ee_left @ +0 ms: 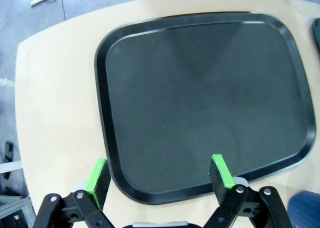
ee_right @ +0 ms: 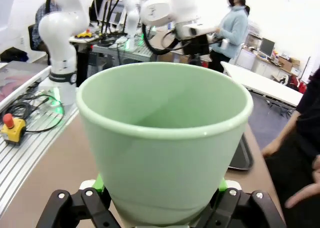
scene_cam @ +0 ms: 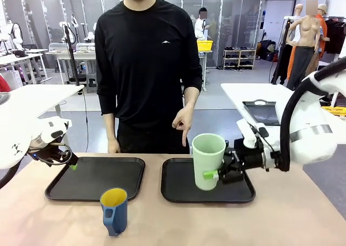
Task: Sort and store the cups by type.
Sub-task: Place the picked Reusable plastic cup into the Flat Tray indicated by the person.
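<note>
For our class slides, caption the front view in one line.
Right gripper holds the mint tumbler at the right tray as a person's hand points down.

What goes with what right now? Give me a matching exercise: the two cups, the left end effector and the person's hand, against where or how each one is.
Things:
1. tall pale mint-green plastic tumbler
2. short dark blue mug with a yellow inside
3. left end effector
4. person's hand

Place or state:
A. open, straddling the rim of the left flat black tray
B. standing on the bare tan table, on the robot's side of the trays
C. finger pointing down toward the right flat black tray
D. clamped in the right end effector

Pairs: 1-D, 2-B, 3-A, 4-C
</note>
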Robot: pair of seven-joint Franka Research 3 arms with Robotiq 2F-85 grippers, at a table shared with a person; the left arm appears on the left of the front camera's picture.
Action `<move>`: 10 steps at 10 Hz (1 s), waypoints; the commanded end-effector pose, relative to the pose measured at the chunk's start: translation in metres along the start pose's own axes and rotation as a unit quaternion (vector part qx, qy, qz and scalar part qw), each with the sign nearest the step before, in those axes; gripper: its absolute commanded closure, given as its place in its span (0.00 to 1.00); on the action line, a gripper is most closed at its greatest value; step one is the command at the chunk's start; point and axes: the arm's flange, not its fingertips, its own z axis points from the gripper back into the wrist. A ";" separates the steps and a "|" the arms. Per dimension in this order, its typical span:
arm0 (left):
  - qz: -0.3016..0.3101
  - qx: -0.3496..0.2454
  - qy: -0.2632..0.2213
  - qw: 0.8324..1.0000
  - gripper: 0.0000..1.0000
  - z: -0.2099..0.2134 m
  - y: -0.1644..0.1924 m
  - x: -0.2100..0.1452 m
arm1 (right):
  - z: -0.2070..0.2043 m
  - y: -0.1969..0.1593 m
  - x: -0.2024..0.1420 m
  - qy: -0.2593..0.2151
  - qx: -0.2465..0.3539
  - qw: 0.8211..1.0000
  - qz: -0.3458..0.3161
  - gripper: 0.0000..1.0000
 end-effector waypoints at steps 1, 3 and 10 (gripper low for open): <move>0.000 0.001 -0.001 1.000 0.00 0.001 0.002 0.000 | 0.019 -0.038 0.012 -0.016 -0.013 1.000 -0.016 0.14; 0.000 0.001 -0.001 1.000 0.00 0.001 0.002 0.000 | 0.038 -0.060 0.020 -0.036 -0.022 0.999 -0.014 0.14; 0.000 0.001 -0.001 1.000 0.00 0.001 0.002 0.000 | 0.052 -0.083 -0.001 -0.044 -0.055 0.997 -0.036 0.14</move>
